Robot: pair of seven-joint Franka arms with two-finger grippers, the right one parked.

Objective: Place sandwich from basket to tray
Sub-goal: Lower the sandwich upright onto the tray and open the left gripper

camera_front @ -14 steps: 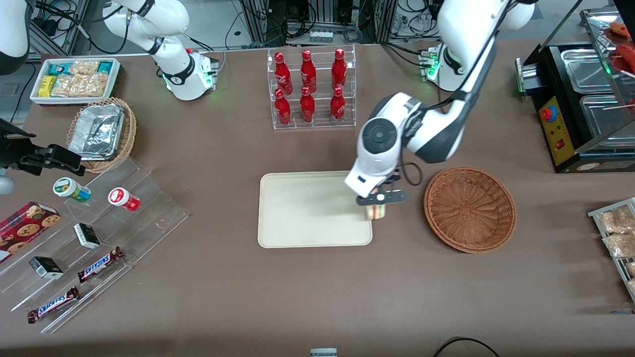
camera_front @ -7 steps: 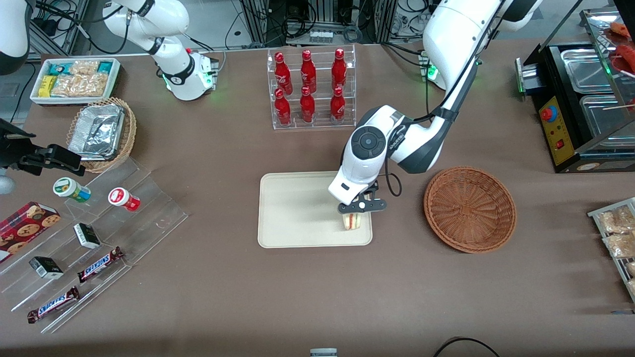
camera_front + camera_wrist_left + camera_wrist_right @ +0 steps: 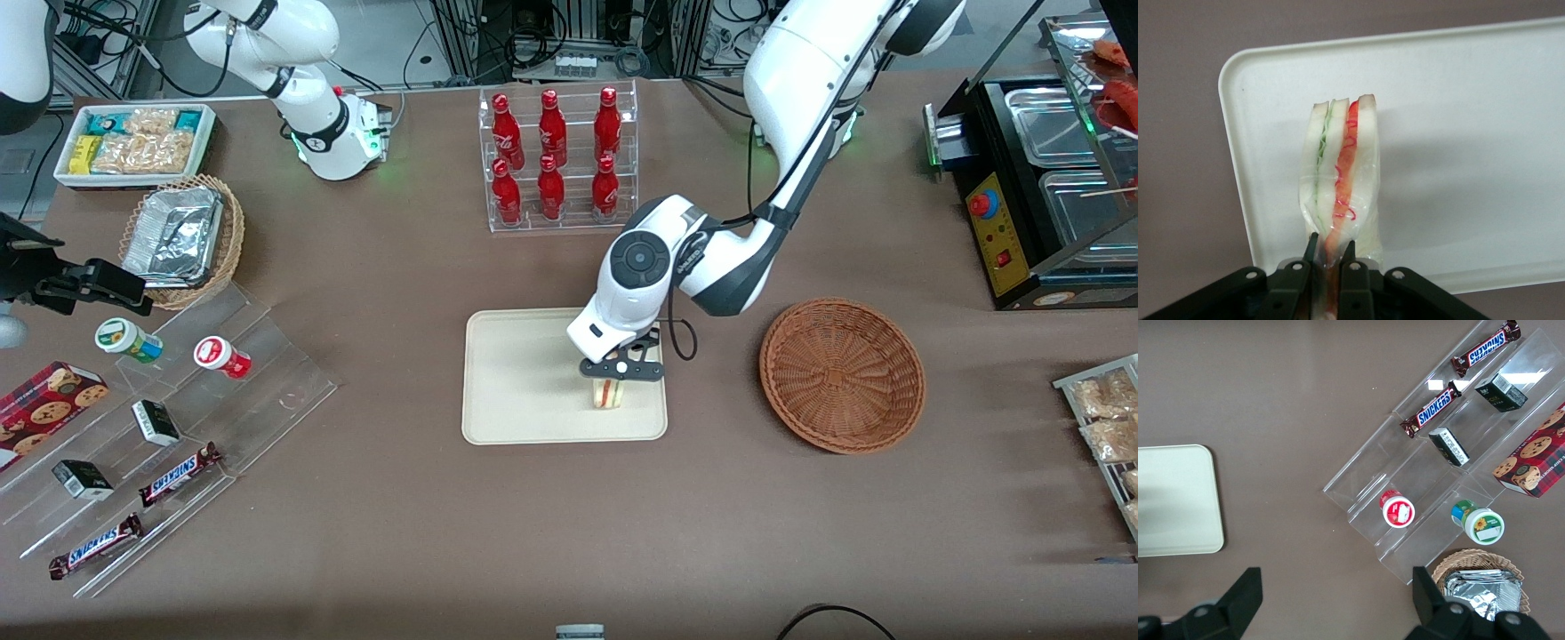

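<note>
- One item is under transfer: the small triangular sandwich (image 3: 606,394) of pale bread with red and green filling layers, in clear wrap, which I carry in my black two-finger tool (image 3: 621,371).
- Tool state: the fingers (image 3: 1346,257) are closed narrowly on the wrapped end of the sandwich; the wrist view shows the wedge projecting from between them, cut edge facing the camera.
- Location of the sandwich: over the flat cream-coloured rectangular tray (image 3: 520,373) with rounded corners and a low rim, within its outline, toward the end nearest the basket. I cannot tell whether its lower edge touches the tray surface or hangs just above it.
- Source: the round reddish-brown woven wicker basket (image 3: 841,374) sits on the brown desk (image 3: 400,498) beside the tray, toward my arm's end, and shows nothing inside.
- Progress, in my judgement: pickup and carry-over are done. Outstanding are lowering to contact if needed, opening the fingers and clearing the tool upward.
- Risk noted: the wedge stands on a narrow edge and may tip on release.
</note>
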